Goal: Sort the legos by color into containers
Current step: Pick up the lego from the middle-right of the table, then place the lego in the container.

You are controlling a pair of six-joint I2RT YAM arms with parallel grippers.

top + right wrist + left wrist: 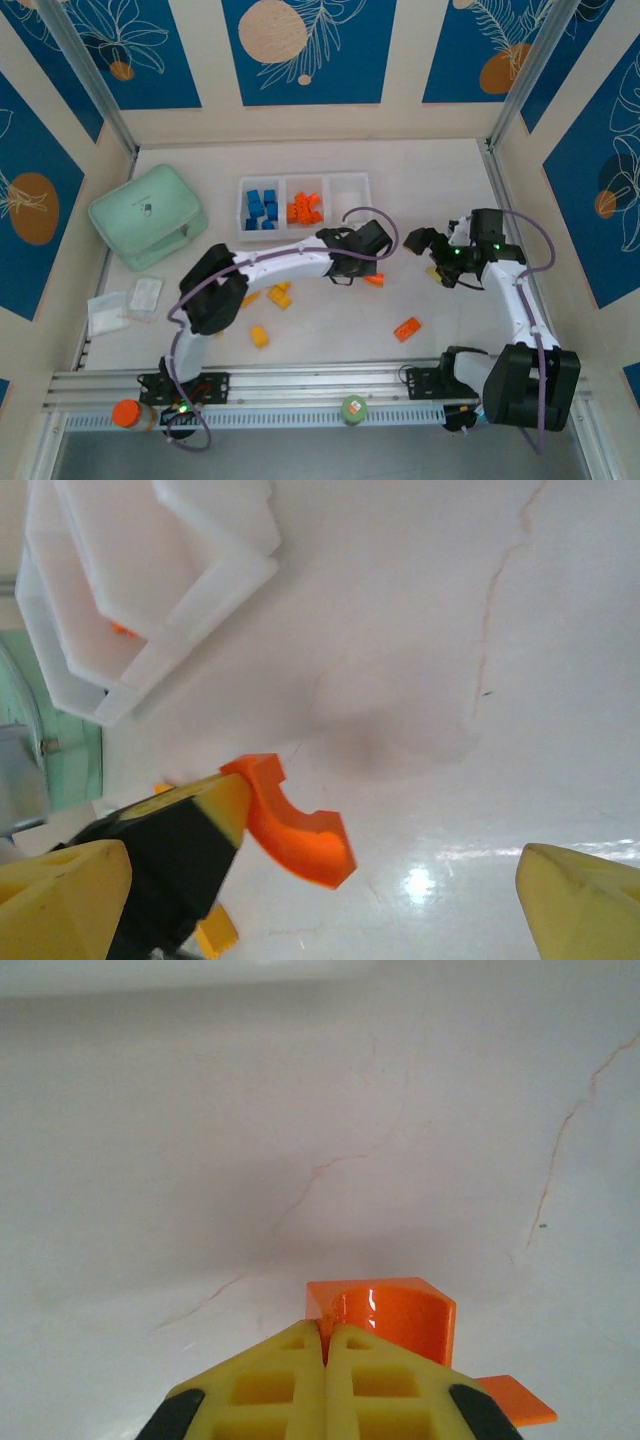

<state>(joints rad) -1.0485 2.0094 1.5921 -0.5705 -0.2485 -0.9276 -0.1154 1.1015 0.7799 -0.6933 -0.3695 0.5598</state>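
Observation:
My left gripper (372, 272) is shut on one end of an orange arch lego (375, 281) near the table's middle. In the left wrist view its yellow fingertips (300, 1355) meet on the arch (395, 1312). The right gripper (432, 254) hangs open just right of it, holding nothing; in its wrist view the arch (300, 835) sticks out from the left gripper's fingertip (220, 805). The white three-compartment tray (350, 193) behind holds blue legos (260, 210) on the left and orange ones (305, 208) in the middle. Loose yellow legos (279, 294) (259, 336) and an orange one (407, 329) lie in front.
A mint-green soft case (148, 215) sits at the back left, with clear packets (125, 305) in front of it. An orange-capped jar (126, 412) and a green cap (354, 409) rest on the front rail. The tray's corner (150, 660) shows in the right wrist view.

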